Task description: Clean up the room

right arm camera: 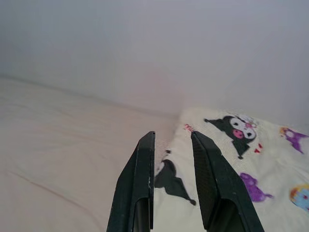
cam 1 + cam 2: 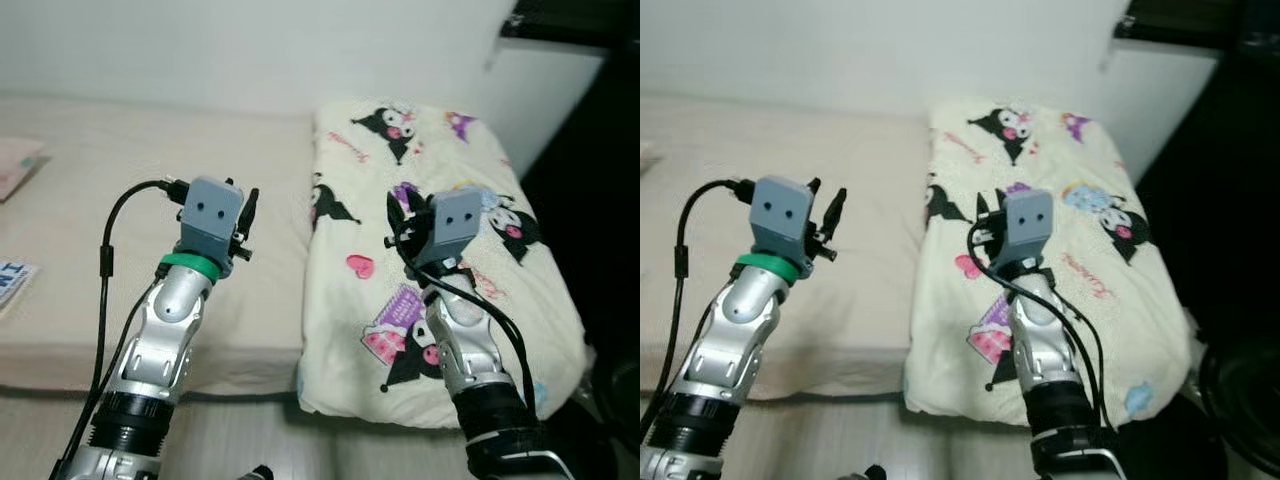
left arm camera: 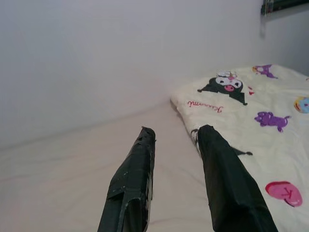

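Folded cream blanket with black and purple cartoon figures and pink hearts, lying on the right end of the bed, up against the white wall, front edge hanging slightly over the mattress side. Bare beige sheet across the rest of the bed, creased in places. Left gripper raised above the sheet just beside the blanket's left edge, touching nothing, fingers a moderate gap apart and holding nothing. Right gripper held over the blanket's left part, pointed toward the wall, fingers narrowly parted with nothing between them. Black cables looped along both silver arms. Papers lying at the far left of the bed, print too small to read. Dark furniture standing to the right of the bed.
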